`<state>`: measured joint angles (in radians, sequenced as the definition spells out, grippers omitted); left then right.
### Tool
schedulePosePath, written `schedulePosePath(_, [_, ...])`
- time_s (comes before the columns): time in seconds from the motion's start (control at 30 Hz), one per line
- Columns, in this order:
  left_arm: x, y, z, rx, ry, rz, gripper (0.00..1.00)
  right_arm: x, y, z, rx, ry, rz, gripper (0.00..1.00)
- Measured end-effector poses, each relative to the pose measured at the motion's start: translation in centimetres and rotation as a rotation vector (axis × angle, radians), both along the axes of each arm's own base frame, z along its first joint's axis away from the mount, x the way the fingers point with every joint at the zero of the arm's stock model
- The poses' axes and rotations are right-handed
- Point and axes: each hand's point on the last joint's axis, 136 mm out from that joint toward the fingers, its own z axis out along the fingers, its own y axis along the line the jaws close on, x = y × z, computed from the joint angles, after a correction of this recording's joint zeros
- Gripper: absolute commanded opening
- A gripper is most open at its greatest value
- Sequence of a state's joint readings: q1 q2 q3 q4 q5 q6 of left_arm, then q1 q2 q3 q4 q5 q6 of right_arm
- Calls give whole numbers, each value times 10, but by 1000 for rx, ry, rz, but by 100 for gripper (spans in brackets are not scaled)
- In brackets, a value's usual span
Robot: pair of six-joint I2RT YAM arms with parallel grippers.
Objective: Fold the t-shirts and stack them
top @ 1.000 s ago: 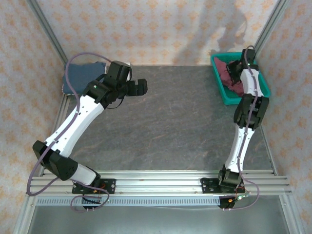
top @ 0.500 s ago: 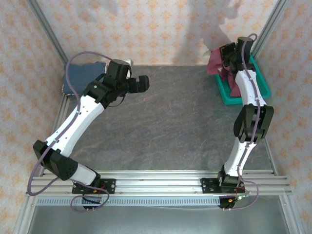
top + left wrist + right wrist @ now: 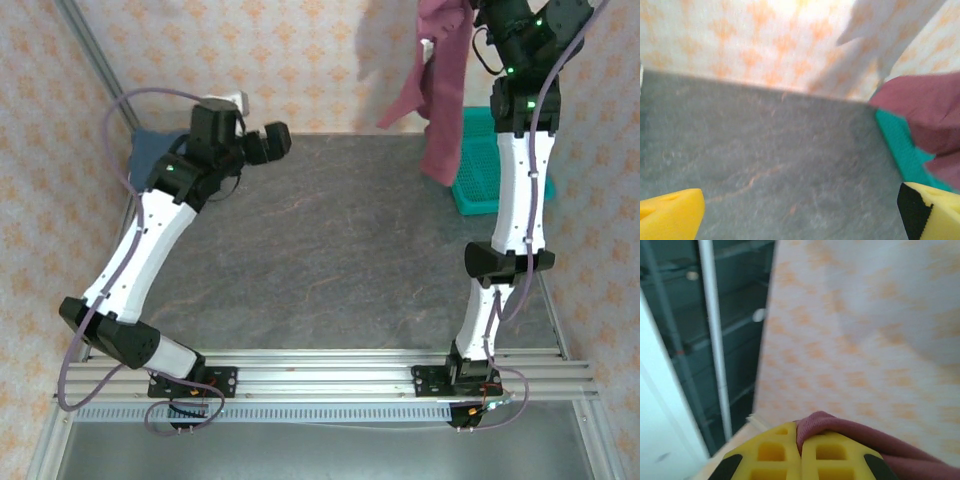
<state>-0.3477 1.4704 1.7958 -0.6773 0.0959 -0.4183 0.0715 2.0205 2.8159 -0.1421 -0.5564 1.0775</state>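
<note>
Right wrist view: right end effector (image 3: 801, 452) clamped on what appears a single thin fold of the maroon t-shirt (image 3: 445, 90), hanging high above the teal basket (image 3: 482, 165), so slippage could drop it crumpled; left end effector (image 3: 800, 212) spread wide, holding nothing.

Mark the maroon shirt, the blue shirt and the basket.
maroon shirt (image 3: 445, 100), top view, middle of the hanging cloth.
blue shirt (image 3: 143, 150), top view, visible corner.
basket (image 3: 476, 207), top view, near rim.
</note>
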Motion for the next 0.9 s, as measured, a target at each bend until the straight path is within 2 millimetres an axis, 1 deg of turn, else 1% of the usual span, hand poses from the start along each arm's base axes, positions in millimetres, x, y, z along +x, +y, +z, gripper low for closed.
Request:
schedulePosePath(0.07, [-4, 13, 31, -18, -66, 26, 100, -5, 13, 3, 29, 1, 52, 0])
schedulePosePath(0.1, [-8, 21, 44, -23, -97, 43, 100, -5, 22, 0, 36, 17, 83, 0])
schedulePosePath(0.13, [-13, 28, 54, -27, -119, 57, 100, -3, 30, -5, 35, 36, 108, 0])
schedulePosePath(0.17, [-18, 37, 62, -26, -140, 77, 100, 0, 43, -13, 24, 66, 144, 1])
schedulePosePath(0.2, [-26, 45, 69, -23, -156, 94, 100, 3, 58, -26, 5, 110, 178, 12])
schedulePosePath(0.23, [-33, 50, 74, -20, -168, 105, 100, 6, 74, -42, -25, 160, 206, 27])
schedulePosePath(0.27, [-39, 54, 76, -16, -176, 112, 100, 8, 96, -67, -73, 231, 241, 47])
schedulePosePath(0.3, [-47, 57, 74, -13, -176, 116, 100, 8, 121, -98, -132, 314, 281, 65])
schedulePosePath(0.33, [-52, 59, 69, -9, -167, 119, 100, 4, 144, -131, -190, 388, 322, 85])
schedulePosePath(0.37, [-58, 61, 59, 0, -146, 122, 100, -4, 169, -174, -258, 479, 372, 99])
schedulePosePath(0.4, [-63, 64, 45, 13, -113, 126, 100, -16, 189, -221, -324, 575, 422, 99])
schedulePosePath(0.43, [-67, 65, 31, 25, -80, 128, 100, -30, 204, -268, -387, 667, 467, 99])
schedulePosePath(0.47, [-71, 67, 13, 41, -36, 132, 100, -46, 212, -323, -454, 776, 501, 99])
schedulePosePath(0.5, [-75, 70, -10, 61, 20, 138, 100, -62, 210, -375, -516, 890, 516, 99])
schedulePosePath(0.53, [-80, 72, -28, 75, 66, 144, 100, -75, 203, -414, -569, 974, 511, 99])
schedulePosePath(0.57, [-86, 74, -50, 90, 121, 149, 100, -91, 186, -460, -638, 1088, 485, 99])
schedulePosePath(0.6, [-93, 77, -72, 101, 179, 156, 100, -107, 166, -495, -701, 1188, 452, 99])
schedulePosePath(0.67, [-109, 82, -103, 111, 267, 170, 100, -132, 127, -531, -792, 1317, 381, 99])
schedulePosePath(0.7, [-117, 84, -117, 110, 303, 177, 100, -143, 108, -538, -831, 1351, 337, 99])
schedulePosePath(0.73, [-123, 85, -126, 101, 324, 184, 100, -150, 94, -538, -856, 1359, 296, 99])
schedulePosePath(0.77, [-131, 86, -137, 89, 349, 191, 100, -157, 79, -533, -872, 1350, 251, 99])
schedulePosePath(0.83, [-142, 85, -152, 53, 388, 195, 100, -168, 61, -520, -879, 1303, 189, 99])
schedulePosePath(0.9, [-149, 81, -169, 15, 432, 194, 100, -179, 51, -514, -861, 1268, 159, 99])
